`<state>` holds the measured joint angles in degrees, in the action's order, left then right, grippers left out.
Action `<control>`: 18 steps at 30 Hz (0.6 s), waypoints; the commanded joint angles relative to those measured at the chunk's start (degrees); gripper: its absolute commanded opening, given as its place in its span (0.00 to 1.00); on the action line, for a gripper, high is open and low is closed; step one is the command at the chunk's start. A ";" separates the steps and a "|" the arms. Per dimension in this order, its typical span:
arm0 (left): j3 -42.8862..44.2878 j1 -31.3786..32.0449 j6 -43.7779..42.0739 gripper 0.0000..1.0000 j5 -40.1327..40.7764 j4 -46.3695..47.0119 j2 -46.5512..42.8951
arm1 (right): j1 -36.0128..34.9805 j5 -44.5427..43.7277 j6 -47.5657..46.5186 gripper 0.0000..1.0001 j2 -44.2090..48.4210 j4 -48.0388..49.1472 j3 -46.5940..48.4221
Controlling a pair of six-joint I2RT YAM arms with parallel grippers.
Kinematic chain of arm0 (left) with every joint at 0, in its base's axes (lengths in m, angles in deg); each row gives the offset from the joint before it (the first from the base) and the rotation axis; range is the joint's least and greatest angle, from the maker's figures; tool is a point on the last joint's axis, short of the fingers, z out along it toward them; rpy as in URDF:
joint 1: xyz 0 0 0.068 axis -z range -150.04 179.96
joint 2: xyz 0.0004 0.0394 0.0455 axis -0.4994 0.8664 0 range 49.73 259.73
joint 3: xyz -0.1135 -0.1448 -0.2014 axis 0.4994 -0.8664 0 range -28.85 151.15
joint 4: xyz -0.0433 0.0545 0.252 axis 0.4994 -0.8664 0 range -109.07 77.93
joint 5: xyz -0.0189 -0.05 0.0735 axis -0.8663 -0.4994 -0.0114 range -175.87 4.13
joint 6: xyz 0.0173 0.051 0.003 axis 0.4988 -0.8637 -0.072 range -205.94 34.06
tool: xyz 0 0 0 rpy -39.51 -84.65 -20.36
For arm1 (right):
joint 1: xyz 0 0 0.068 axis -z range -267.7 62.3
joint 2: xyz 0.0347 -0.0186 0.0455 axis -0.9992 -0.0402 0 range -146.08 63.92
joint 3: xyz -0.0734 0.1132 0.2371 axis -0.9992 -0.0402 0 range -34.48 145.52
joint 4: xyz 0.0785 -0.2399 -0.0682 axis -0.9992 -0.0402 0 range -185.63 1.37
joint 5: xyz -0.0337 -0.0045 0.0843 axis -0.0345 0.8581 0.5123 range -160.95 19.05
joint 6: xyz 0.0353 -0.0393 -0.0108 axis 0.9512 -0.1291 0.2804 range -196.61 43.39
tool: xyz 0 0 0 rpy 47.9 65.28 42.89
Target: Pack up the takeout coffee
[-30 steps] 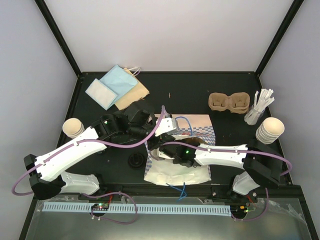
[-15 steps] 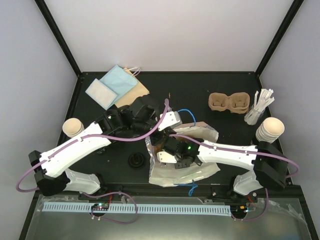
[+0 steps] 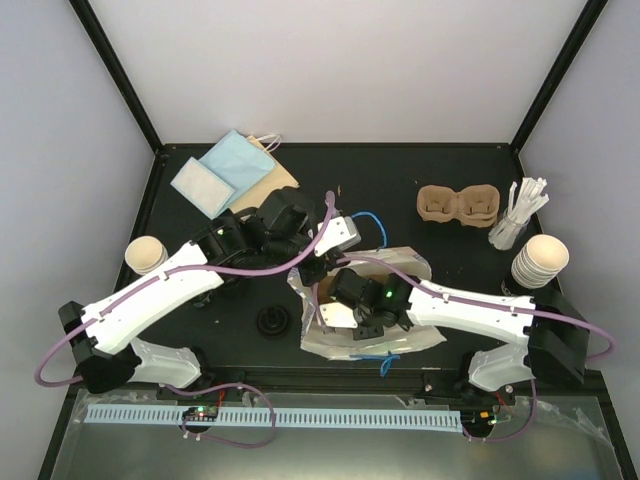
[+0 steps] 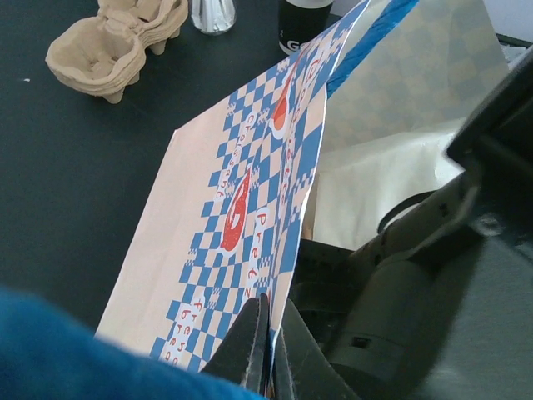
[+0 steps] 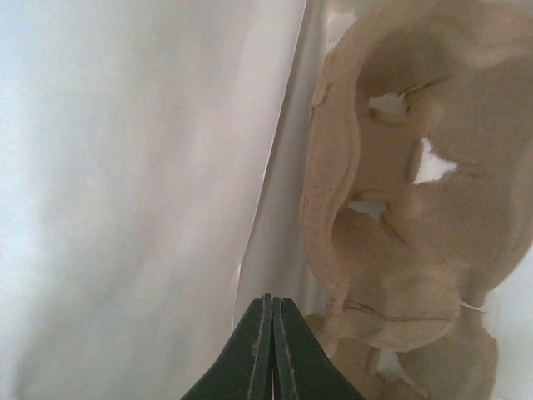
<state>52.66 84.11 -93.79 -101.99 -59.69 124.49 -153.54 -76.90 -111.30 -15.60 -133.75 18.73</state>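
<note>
The left fingers (image 4: 254,340) are closed on the upper edge of the paper bag (image 4: 250,208), whose checked panel runs away above the tips. The right fingers (image 5: 260,343) are inside the bag, pressed fully together with nothing visible between them. The cup tray (image 5: 400,208) stands on edge just right of the right fingertips, its rim close beside them; contact cannot be confirmed. A stack of further trays (image 4: 112,46) sits on the worktop (image 4: 83,167), well ahead and to the left of the left fingers. Handling, by judgement: moulded pulp is light, fairly stiff and rough enough to resist slipping, but its thin rims dent or tear under a hard pinch. Take hold at the outer rim or at the bridge between the two holes, not at the flaps inside the holes. The bag paper is thin and limp; pinch it near the edge and avoid sideways pull, which could tear it or collapse the opening onto the tray.
</note>
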 commanded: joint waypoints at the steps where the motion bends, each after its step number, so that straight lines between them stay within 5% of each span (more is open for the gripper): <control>1: 2.32 -2.66 0.78 0.02 -3.69 -2.06 1.84 | 0.32 3.20 -0.72 0.05 3.48 -0.79 5.02; 18: 8.67 -12.81 10.11 0.02 -15.89 -4.44 7.26 | 3.91 -2.71 6.15 0.01 11.40 2.78 17.79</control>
<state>57.21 73.62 -87.28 -112.64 -62.79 129.87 -150.94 -75.57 -109.16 -7.52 -136.07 31.72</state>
